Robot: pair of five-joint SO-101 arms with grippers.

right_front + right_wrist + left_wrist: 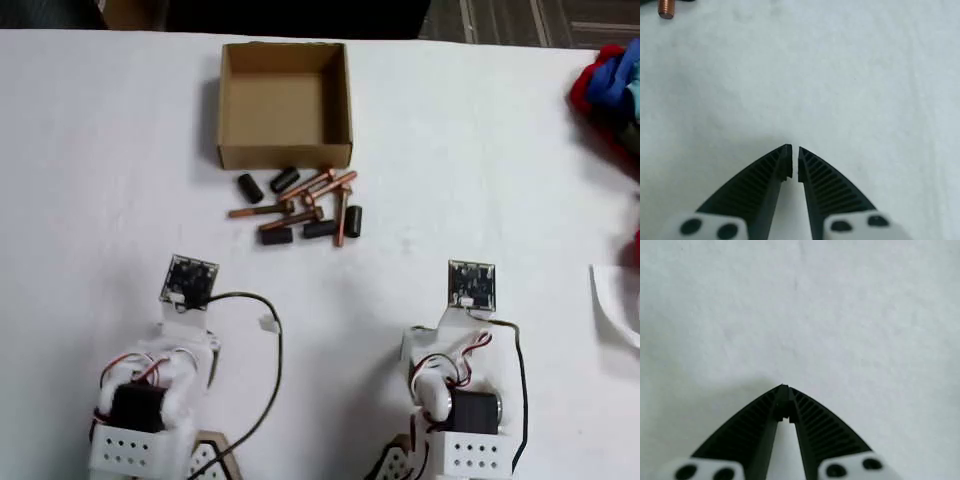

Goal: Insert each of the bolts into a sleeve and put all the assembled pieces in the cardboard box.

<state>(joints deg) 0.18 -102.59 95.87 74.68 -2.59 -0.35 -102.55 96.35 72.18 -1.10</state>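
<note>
An open cardboard box [285, 156] stands at the back of the white table with nothing in it. Just in front of it lies a loose cluster of several copper bolts [320, 185] and several short black sleeves [250, 187]; I see no bolt seated in a sleeve. Both arms sit near the front edge, well short of the cluster. My left gripper [784, 388] is shut over bare table, its tips touching. My right gripper [794, 149] is shut with a hairline gap and holds nothing. One bolt's threaded end [665, 9] shows far ahead of it.
Red and blue cloth [610, 85] lies at the table's right edge, with a white object [615, 300] below it. A black cable [270, 370] loops beside the left arm [160, 390]. Open table lies between the arms and the parts.
</note>
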